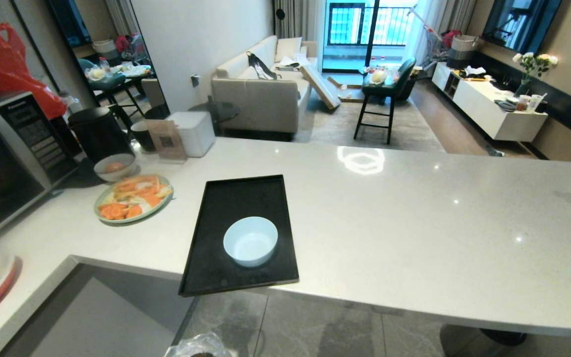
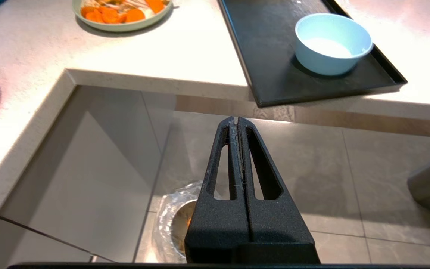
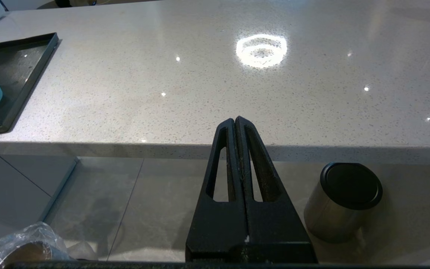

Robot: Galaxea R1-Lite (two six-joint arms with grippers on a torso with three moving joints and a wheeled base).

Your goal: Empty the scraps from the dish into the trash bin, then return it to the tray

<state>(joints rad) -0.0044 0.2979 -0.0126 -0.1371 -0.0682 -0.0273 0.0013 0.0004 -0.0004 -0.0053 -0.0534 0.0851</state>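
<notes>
On the tray (image 1: pixel 216 258), empty pale-blue dish (image 1: pixel 250 241)

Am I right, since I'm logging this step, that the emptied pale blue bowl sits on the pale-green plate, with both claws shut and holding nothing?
Not quite. The pale blue bowl sits on the black tray, not on the pale-green plate, which holds orange slices and stands apart on the counter; the head view shows this. The rest holds: the bowl looks empty, and the left claw and right claw are shut on nothing.
</notes>
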